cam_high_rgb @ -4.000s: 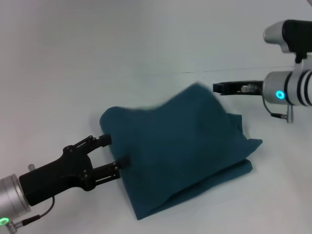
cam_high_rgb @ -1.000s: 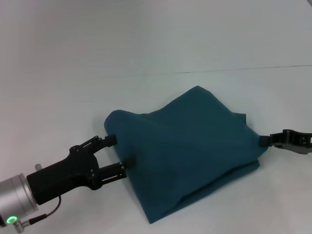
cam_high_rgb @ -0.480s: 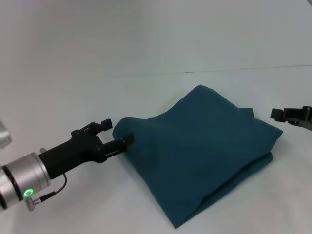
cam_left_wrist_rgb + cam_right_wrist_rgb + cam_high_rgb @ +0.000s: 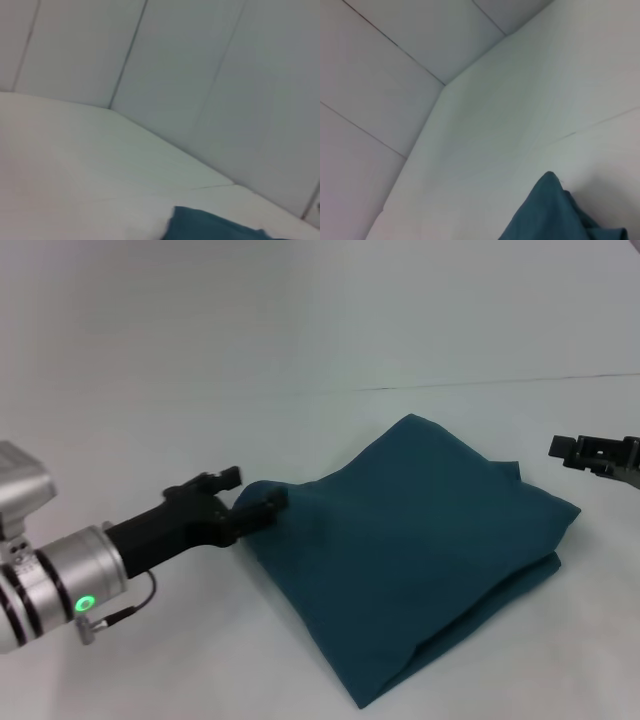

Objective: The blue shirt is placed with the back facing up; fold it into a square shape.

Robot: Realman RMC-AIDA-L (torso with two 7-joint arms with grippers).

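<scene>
shirt: the blue shirt (image 4: 410, 545) lies mid-bench as a folded, layered bundle — roughly four-sided but skewed, plain side up, no lettering visible.
left hand: I have the left hand (image 4: 250, 506) at the shirt's left corner, fingers wide open, over or against the fabric edge. It has no hold of cloth; left wrist view shows only a sliver of teal.
right hand: the right hand (image 4: 590, 452) sits at the far right edge of head view, apart from the shirt's right corner, carrying nothing I can see. How wide it stands — can't tell.
bench: white bench (image 4: 150, 660), seam line behind the shirt.
risk 1: if the left hand grips fabric and I pull back, the top layer likely drags and the stack skews further.
risk 2: soft knit, loose layers — a push at that corner could bunch it rather than square it.
risk 3: lower front edge looks uneven, layers offset; any tug from one side alone probably opens the fold.
call: get a left grip before pulling with either arm.
</scene>
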